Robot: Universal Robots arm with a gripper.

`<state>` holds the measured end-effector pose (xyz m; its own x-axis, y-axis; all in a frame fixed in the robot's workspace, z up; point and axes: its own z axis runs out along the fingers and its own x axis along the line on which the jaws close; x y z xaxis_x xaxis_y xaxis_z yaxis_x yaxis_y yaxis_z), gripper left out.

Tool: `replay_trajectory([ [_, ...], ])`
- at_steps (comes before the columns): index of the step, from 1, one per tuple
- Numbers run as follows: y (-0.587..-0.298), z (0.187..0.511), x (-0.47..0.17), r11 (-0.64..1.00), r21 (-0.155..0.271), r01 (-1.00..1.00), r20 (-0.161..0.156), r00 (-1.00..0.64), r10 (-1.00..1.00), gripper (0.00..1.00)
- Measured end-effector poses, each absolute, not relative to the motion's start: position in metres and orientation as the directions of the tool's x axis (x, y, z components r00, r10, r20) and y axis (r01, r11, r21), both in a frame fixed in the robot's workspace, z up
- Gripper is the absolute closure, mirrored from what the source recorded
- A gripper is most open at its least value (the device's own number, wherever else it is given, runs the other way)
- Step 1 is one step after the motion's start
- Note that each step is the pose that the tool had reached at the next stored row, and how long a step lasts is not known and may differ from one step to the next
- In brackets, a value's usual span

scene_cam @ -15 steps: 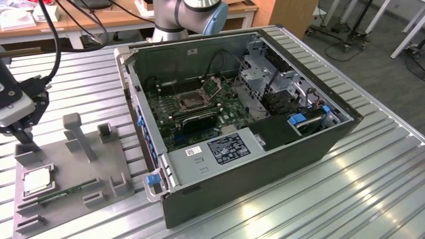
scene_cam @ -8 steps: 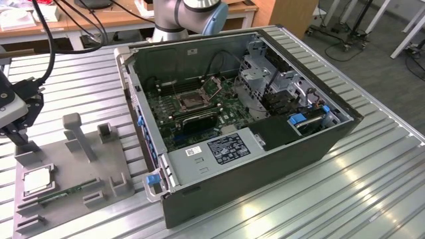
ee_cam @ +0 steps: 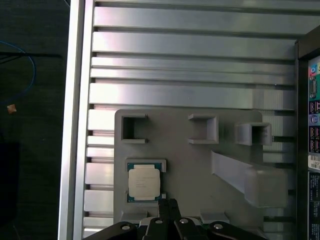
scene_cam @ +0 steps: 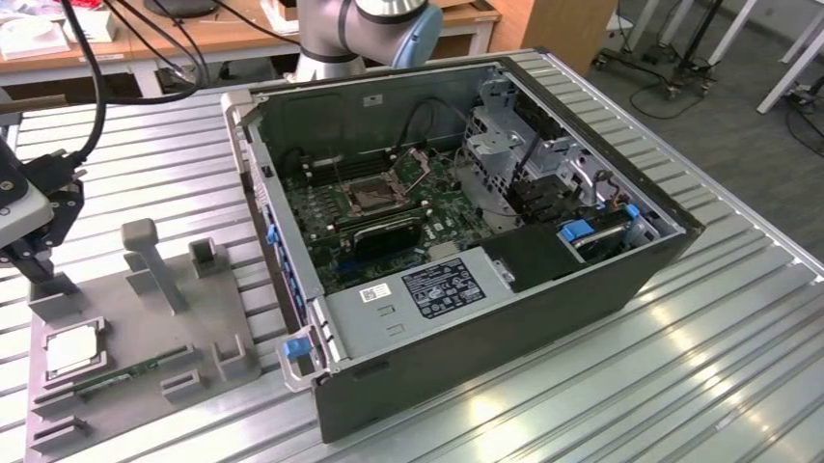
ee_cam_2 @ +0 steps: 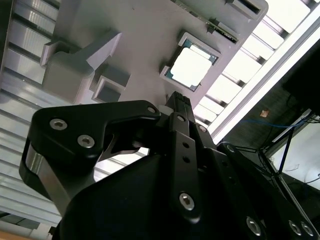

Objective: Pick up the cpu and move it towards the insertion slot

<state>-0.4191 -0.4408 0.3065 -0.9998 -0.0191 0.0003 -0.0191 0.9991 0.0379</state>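
In a shallow square nest near one corner of the flat grey fixture plate (ee_cam: 190, 170), the small square cpu (ee_cam: 144, 182) is being cradled flat. Its pale silvery metal lid is being shown face up inside a thin greenish-tan rim. The black two-fingered gripper (ee_cam: 168, 201) is being held above the plate with its fingers pressed together on nothing. In the first wrist view its tips are being seen just beside one edge of the nest, close to the chip but apart from it. In the exterior view the gripper is being carried at that view's left edge, over the plate's far end, and the chip is being shown nearer the camera. The nest is being bounded by low grey lips, its top being left open. Grey upright posts (scene_cam: 145, 265) are being carried on the plate to the exterior view's right of the chip, and a long thin green memory stick (scene_cam: 123, 376) is being held just beside it. The plate is being supported near the edge of the ribbed aluminium table (ee_cam: 190, 95), with dark floor past that edge. The square black insertion slot (scene_cam: 370, 198), silvery-framed, is being housed on the green motherboard (scene_cam: 445, 227) inside the open dark computer case (scene_cam: 515, 318). It is well apart from the chip, at the exterior view's right, with the case's upright wall between them.
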Motion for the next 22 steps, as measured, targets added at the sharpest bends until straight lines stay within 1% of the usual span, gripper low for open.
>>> replay_trajectory([
  [22, -0.444, 0.294, -0.419, 0.999, 0.038, -0.019, 0.000, -1.000, -0.019, 0.89],
])
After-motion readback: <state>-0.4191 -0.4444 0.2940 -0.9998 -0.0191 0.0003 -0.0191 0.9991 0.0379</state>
